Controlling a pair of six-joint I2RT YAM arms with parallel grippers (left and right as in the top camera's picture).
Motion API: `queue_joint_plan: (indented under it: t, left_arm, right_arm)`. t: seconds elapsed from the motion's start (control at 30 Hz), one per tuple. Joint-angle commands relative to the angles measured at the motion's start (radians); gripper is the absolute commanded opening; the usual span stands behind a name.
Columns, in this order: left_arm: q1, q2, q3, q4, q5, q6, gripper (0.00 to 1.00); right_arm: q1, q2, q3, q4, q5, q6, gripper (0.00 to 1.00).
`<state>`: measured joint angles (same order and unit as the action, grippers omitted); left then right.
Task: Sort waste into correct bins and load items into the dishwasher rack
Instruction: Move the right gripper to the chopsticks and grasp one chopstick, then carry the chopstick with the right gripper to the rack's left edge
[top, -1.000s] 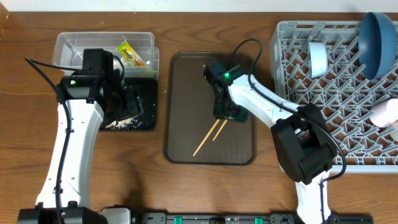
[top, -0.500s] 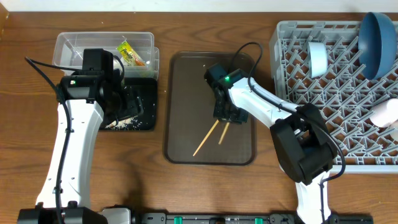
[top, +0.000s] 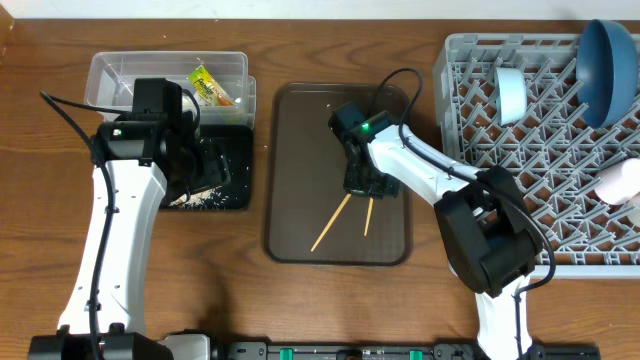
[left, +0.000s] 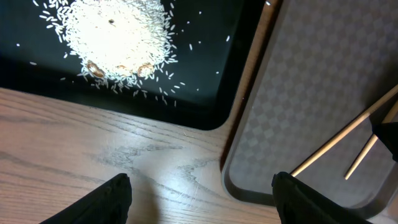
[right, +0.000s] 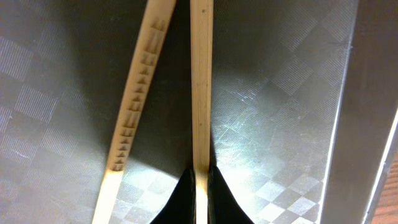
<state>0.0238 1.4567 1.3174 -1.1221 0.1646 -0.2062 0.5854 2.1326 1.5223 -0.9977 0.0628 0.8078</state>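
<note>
Two wooden chopsticks lie on the brown serving tray (top: 300, 130). My right gripper (top: 365, 185) is shut on the middle of the right chopstick (top: 368, 215); in the right wrist view (right: 201, 186) the fingers pinch this stick (right: 201, 93). The other chopstick (top: 330, 222) lies free to its left (right: 137, 106). My left gripper (top: 205, 170) is open and empty (left: 199, 199) over the table, by the black tray (top: 238, 150) that holds white rice (left: 118, 31). The yellow-green wrapper (top: 210, 87) lies in the clear tub (top: 120, 75).
The grey dishwasher rack (top: 520, 160) stands at the right with the dark-blue plate (top: 610, 65), a pale cup or bowl (top: 510, 95) and a pink cup (top: 620, 182) in it. The brown tray's rim (left: 239, 180) shows near my left fingers.
The right gripper has closed on the right chopstick and swung its free end to the right, away from the other stick. The left arm has not moved.
</note>
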Motion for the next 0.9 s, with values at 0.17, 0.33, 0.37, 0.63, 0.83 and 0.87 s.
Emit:
queue_joint_plan:
  t: [0.17,0.33,0.37,0.63,0.83,0.87]
  left_arm:
    - [0.004,-0.006,0.011,-0.003,-0.009,0.002,0.75]
    - [0.004,-0.006,0.011,-0.003,-0.009,0.002,0.75]
    - [0.004,-0.006,0.011,-0.003,-0.009,0.002,0.75]
    - [0.004,-0.006,0.011,-0.003,-0.009,0.002,0.75]
    - [0.004,-0.006,0.011,-0.003,-0.009,0.002,0.75]
    - [0.004,-0.006,0.011,-0.003,-0.009,0.002,0.75]
  right_arm:
    - [-0.048,0.006,-0.018,-0.01,0.016,-0.048,0.01]
    - [-0.069,-0.014,0.003,-0.027,0.013,-0.143,0.01]
    - [-0.074,-0.023,0.008,-0.027,0.013,-0.162,0.01]
    - [-0.132,-0.193,0.034,-0.03,0.012,-0.416,0.01]
    - [-0.222,-0.335,0.034,-0.079,0.012,-0.585,0.01]
    - [-0.24,-0.355,0.034,-0.095,0.012,-0.612,0.01]
